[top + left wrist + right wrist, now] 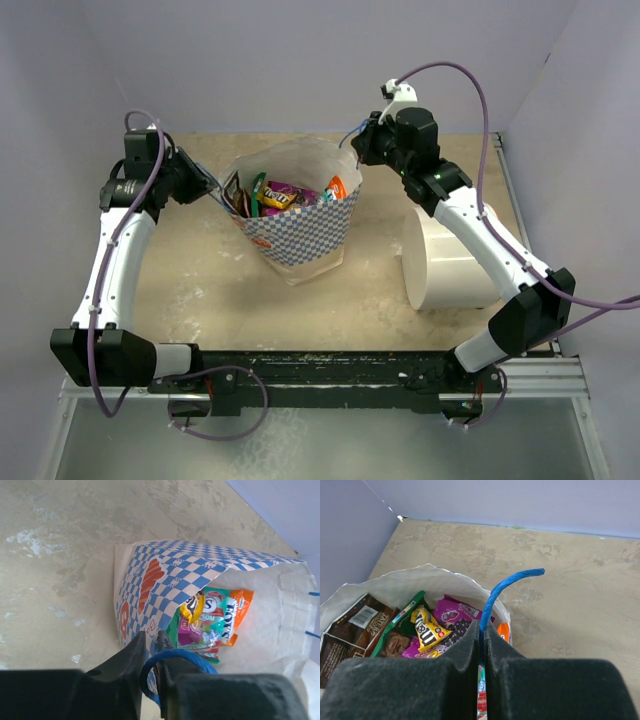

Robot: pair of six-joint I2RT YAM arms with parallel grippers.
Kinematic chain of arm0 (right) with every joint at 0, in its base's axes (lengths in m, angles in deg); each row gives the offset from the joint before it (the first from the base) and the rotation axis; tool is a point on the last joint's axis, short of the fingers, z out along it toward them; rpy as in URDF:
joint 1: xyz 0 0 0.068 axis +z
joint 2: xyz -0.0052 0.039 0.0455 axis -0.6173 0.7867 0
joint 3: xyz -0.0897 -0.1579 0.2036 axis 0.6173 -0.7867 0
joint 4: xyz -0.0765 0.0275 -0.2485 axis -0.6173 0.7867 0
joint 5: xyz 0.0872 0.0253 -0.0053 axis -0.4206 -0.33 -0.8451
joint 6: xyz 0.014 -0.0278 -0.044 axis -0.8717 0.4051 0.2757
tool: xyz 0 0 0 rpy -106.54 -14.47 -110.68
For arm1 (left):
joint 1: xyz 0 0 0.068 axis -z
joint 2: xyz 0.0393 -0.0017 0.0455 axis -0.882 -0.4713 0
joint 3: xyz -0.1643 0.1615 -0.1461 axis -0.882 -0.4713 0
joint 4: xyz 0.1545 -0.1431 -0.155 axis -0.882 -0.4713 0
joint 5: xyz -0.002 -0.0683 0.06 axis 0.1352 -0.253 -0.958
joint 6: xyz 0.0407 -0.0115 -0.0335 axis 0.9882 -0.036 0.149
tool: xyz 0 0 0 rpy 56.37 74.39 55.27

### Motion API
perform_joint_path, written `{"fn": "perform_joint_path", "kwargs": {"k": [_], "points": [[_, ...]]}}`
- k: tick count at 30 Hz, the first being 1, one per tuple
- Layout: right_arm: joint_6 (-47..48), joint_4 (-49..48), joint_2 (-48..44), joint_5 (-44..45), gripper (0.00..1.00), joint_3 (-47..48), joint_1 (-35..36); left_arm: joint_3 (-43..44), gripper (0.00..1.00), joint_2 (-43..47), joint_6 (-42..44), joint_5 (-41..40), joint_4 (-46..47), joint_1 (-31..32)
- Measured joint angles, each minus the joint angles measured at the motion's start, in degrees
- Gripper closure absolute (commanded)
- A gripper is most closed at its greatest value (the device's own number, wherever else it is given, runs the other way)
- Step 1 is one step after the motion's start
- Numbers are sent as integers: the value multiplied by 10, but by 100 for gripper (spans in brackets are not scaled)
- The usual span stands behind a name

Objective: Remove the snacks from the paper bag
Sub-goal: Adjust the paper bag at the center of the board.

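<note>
Pincer layout, top view: find left pincer (212, 186) and right pincer (357, 148) at opposite rims of upright paper bag (300, 240), with snacks (285, 195) standing on end between them, about equally near both; disregard white cylinder (450, 265) outboard of right pincer. Left wrist view: note jaws almost closed, thin gap threaded by left string handle (180, 653); firm clamp not determinable; packets ahead-right, inside bag. Right wrist view: confirm jaws pressed together on right string handle (510, 578); locate yellow packet (427, 627) and purple packet (452, 616) below-left. Judge coming reach as downward through bag mouth.
</note>
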Motion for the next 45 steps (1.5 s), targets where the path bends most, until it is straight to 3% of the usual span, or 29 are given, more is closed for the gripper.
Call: {"fn": "perform_joint_path", "kwargs": {"k": [6, 9, 16, 22, 24, 29, 33, 38, 45], "points": [[2, 3, -4, -11, 96, 0, 0, 59, 100, -28, 19, -39, -25, -1], [7, 14, -6, -22, 95, 4, 0, 122, 100, -47, 29, -52, -54, -17], [26, 27, 16, -123, 95, 37, 8, 309, 100, -134, 60, -91, -124, -49], [8, -15, 112, -193, 94, 96, 56, 510, 100, -258, 110, -117, -165, -63], [-2, -31, 140, -214, 93, 101, 88, 535, 100, -277, 126, -123, -166, -65], [-6, -34, 184, -257, 91, 108, 168, 513, 100, -272, 165, -122, -149, -71], [3, -16, 185, -273, 90, 98, 224, 402, 100, -206, 179, -87, -111, -75], [10, 1, 135, -269, 89, 20, 256, 250, 100, -85, 173, 7, -63, -75], [17, 71, 71, -238, 72, -27, 262, 173, 100, 1, 113, 99, -12, -75]]}}
